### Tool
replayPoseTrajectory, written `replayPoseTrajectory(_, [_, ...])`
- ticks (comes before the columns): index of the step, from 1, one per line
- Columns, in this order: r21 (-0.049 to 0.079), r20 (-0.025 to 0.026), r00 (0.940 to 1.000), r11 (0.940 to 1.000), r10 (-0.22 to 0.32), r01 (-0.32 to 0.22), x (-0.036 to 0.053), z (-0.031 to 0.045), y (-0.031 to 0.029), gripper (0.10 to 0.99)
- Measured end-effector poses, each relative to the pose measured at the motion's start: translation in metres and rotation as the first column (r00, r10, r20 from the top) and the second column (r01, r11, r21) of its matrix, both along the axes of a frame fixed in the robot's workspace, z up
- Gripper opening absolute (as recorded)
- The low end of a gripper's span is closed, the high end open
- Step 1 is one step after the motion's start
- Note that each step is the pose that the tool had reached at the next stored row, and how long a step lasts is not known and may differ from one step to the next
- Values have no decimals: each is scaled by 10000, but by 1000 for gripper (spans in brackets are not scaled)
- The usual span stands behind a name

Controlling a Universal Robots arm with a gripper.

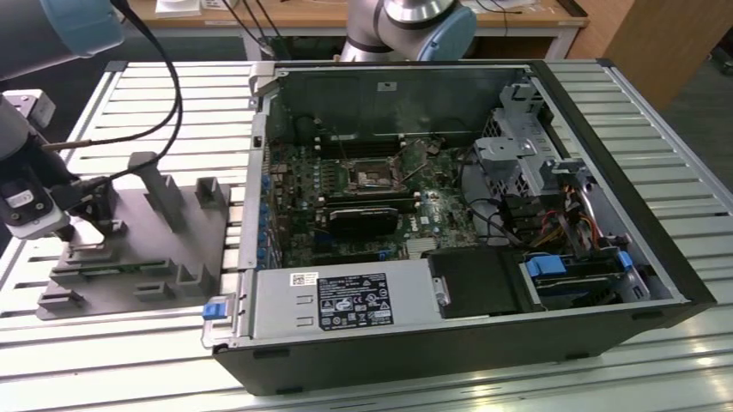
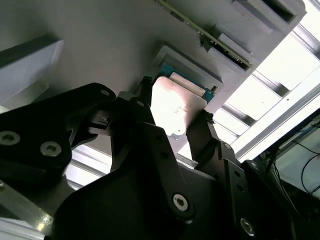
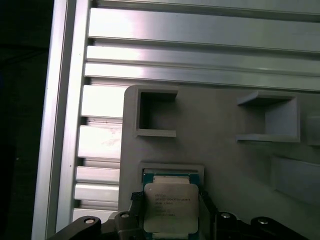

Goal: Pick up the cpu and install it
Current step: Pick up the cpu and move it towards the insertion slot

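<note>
At the exterior view's left, the claw hangs low over a grey tray that lies on the slatted metal worktop. In both wrist views its two black fingers are drawn in against opposite edges of the cpu, gripping it. The chip is held flat, silver top up, just above a shallow square pocket near the tray's edge. Toward the exterior view's right an open computer case lies on its side. Its board faces up, with the black-framed socket near the middle, well apart from the tray.
</note>
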State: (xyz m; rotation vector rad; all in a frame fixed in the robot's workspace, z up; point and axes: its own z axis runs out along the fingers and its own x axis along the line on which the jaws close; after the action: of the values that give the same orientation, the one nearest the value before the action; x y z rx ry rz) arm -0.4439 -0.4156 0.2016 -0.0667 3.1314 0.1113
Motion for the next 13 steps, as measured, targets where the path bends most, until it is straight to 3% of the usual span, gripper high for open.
replayPoseTrajectory(13, [0,-1,10000,10000,0,0,0,216,0,529])
